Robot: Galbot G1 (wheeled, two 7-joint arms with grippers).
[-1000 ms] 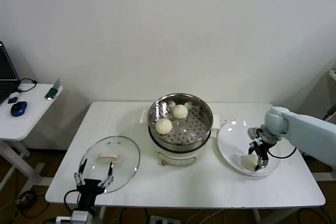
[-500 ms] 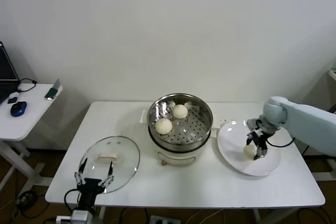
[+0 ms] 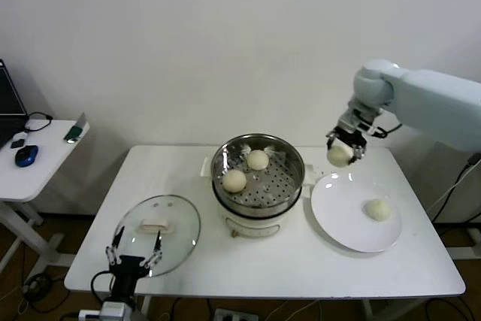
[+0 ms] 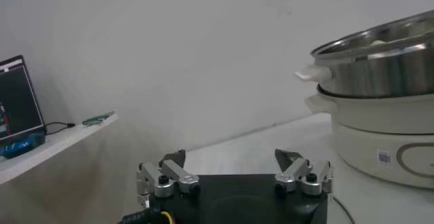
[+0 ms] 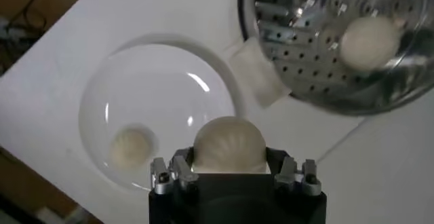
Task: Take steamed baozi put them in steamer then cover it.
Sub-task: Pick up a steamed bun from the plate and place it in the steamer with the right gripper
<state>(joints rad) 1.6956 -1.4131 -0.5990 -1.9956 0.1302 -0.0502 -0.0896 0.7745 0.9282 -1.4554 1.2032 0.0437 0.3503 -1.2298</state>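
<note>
I count the task as about half done. Two buns are already in the steamer [image 3: 258, 173]: one bun [image 3: 258, 159] toward 12 o'clock of the basket and another bun [image 3: 234, 180] toward 8 o'clock, both lying on the holed floor. My right gripper [image 3: 340, 153] holds the third bun [image 3: 339, 155] in the air, with the jaws clenched on its two sides; it hangs above the table [image 3: 255, 272], over the gap between the steamer and the plate [image 3: 338, 219], at about 2 o'clock from the basket and not yet above it. In the right wrist view the same bun [image 5: 228, 144] sits well between the jaws of the gripper [image 5: 237, 172], so I judge the hold as firm. The fourth bun [image 3: 377, 210] waits on the plate, toward 3 o'clock of it, so one more trip is needed after this one. The glass lid [image 3: 158, 225] lies flat on the table at about 8 o'clock from the steamer, with its white handle up, and is not touched. My left gripper [image 3: 135, 253] is parked at the near edge of the table, just beside the lid, with its jaws spread and nothing between them. What is left, as I see it: drop this bun in, bring the last one, then put the lid on the steamer.
</note>
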